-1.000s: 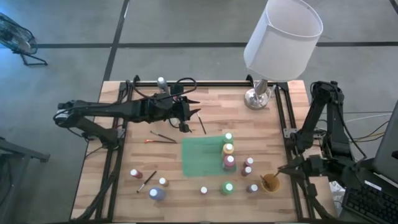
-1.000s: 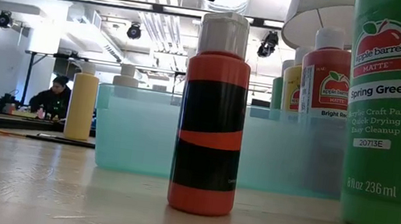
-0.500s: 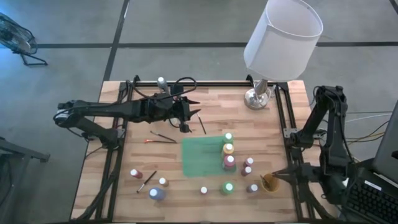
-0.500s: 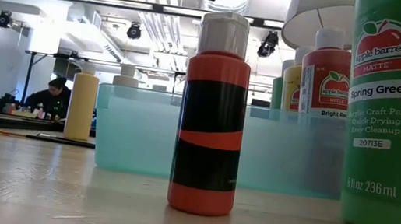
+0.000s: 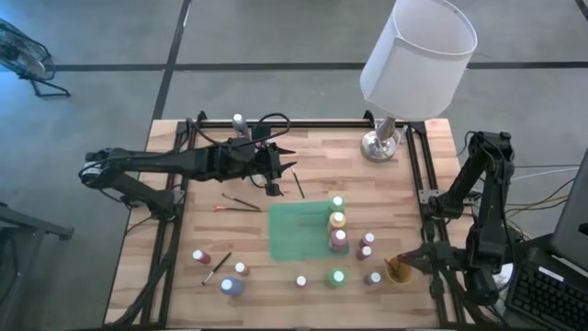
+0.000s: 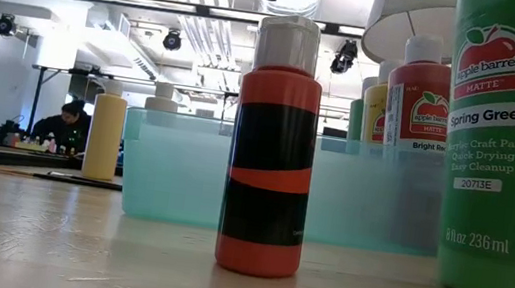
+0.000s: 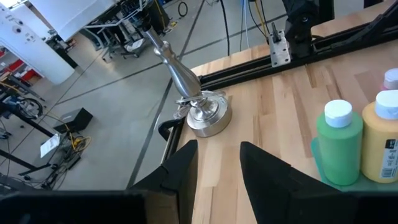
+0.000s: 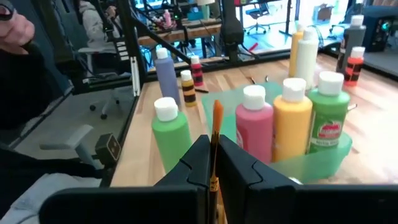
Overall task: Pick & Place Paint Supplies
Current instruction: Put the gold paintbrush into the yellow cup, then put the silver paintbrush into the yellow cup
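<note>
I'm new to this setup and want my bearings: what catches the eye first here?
A big white lamp stands over the table's far right corner. On the green mat at mid-table stands a row of paint bottles, with more scattered along the near edge. The left claw hovers open above the far middle of the table, while the right claw, by the near right edge, pinches an orange-tipped brush.

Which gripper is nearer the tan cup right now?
Right. The right gripper sits just beside the tan cup, shut on a brush. The left gripper hangs far across the table, open.
</note>
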Controlling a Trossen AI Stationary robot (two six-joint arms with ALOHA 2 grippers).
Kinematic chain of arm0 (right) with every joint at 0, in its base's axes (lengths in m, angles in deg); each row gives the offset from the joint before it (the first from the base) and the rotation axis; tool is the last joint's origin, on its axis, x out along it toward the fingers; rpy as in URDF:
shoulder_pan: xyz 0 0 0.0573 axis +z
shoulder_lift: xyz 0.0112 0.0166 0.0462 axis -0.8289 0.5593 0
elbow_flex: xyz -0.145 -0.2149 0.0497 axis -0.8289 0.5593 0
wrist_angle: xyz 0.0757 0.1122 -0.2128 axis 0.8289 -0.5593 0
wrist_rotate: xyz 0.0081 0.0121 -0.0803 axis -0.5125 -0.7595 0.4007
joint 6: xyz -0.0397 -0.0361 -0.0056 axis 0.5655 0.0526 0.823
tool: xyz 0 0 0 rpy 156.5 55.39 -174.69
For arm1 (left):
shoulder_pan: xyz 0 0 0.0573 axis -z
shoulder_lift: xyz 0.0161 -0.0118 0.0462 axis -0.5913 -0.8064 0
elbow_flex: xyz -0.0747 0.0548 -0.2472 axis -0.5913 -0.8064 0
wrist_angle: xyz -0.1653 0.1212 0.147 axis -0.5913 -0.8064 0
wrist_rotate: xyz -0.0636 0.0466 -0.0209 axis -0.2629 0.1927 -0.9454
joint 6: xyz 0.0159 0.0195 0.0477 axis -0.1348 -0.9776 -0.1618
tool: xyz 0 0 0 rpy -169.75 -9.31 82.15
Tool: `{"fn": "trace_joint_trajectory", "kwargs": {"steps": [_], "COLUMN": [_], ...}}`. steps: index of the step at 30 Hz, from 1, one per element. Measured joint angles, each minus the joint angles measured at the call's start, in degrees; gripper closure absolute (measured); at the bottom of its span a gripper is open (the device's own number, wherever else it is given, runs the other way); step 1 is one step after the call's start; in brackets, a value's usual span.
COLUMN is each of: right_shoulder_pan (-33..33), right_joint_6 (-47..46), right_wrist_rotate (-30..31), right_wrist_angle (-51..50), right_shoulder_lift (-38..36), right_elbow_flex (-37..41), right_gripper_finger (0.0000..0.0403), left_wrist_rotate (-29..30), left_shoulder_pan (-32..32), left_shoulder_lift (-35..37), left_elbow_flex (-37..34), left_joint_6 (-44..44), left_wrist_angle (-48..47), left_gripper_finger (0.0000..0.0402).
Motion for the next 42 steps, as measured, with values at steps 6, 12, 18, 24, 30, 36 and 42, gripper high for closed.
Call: {"fn": "trace_joint_trajectory", "kwargs": {"steps": [6,12,18,24,30,36,42], "right_shoulder_pan": [0.3,0.4,0.4,0.3,0.3,0.3,0.2], "right_joint_6": [-4.5,-8.0,-8.8,-8.3,-7.9,-7.9,-2.4], "right_wrist_rotate": [0.0,0.0,-1.6,-2.2,-2.5,-2.9,-0.7], "right_wrist_angle": [-0.1,1.2,3.6,4.2,4.3,4.2,3.8], "right_shoulder_lift": [-0.2,0.1,0.1,0.1,-0.5,-1.4,-5.5], "right_elbow_flex": [3.5,6.4,8.7,9.0,8.0,8.0,8.0], "right_gripper_finger": [0.0392,0.0392,0.0392,0.0384,0.0343,0.0281,0.0222], "left_wrist_rotate": [0.0,0.0,0.0,0.0,0.0,0.0,0.0], "left_shoulder_pan": [0.0,0.0,0.0,0.0,0.0,0.0,-0.1], "left_shoulder_lift": [0.0,0.0,0.0,0.0,0.0,0.0,0.0], "left_elbow_flex": [0.0,0.1,0.2,0.2,0.3,0.3,0.3], "left_joint_6": [0.1,0.2,0.2,0.2,0.2,0.2,0.2], "left_wrist_angle": [0.0,0.1,0.3,0.6,0.9,0.9,0.9], "left_gripper_finger": [0.0276,0.0275,0.0275,0.0275,0.0275,0.0275,0.0275]}}
